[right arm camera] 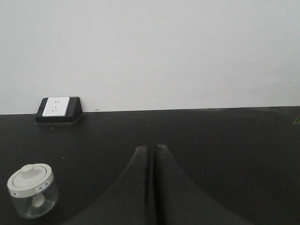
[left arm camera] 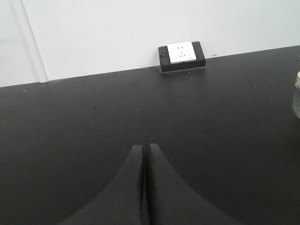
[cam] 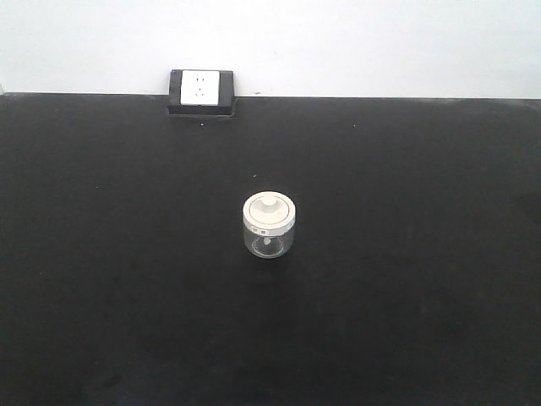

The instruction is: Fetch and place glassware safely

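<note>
The glassware, a small squat clear glass jar (cam: 269,225) with a cream-white knobbed lid, stands upright in the middle of the black table (cam: 127,279). In the right wrist view the jar (right arm camera: 32,191) sits at the lower left, well left of my right gripper (right arm camera: 151,149), which is shut and empty. In the left wrist view only a sliver of the jar (left arm camera: 296,96) shows at the right edge, far right of my left gripper (left arm camera: 144,147), which is shut and empty. Neither gripper shows in the front view.
A white wall socket in a black frame (cam: 201,91) sits at the table's back edge against the white wall; it also shows in the left wrist view (left arm camera: 182,55) and the right wrist view (right arm camera: 58,108). A green leaf tip (right arm camera: 296,121) shows at the far right.
</note>
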{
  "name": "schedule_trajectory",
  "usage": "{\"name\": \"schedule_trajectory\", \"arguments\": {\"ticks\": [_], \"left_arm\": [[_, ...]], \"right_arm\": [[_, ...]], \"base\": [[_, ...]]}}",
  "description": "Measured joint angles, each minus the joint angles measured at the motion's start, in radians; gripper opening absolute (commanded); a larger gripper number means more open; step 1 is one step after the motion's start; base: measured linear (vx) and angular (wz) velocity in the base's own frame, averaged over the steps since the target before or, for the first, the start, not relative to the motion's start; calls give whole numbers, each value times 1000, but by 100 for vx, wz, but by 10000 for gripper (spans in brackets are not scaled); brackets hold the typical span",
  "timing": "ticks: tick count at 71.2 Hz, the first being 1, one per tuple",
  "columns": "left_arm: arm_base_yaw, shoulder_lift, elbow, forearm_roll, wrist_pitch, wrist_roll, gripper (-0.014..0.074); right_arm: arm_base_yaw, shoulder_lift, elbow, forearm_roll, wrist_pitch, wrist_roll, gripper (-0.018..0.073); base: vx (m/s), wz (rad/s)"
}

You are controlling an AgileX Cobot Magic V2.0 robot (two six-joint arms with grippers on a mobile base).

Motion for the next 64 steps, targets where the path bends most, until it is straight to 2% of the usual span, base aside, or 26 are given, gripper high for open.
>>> {"name": "schedule_trajectory", "arguments": {"ticks": [64], "left_arm": [[0,0,0,0,0,0,1]], "right_arm": [[0,0,0,1,0,0,-3]], "base": [[0,0]]}}
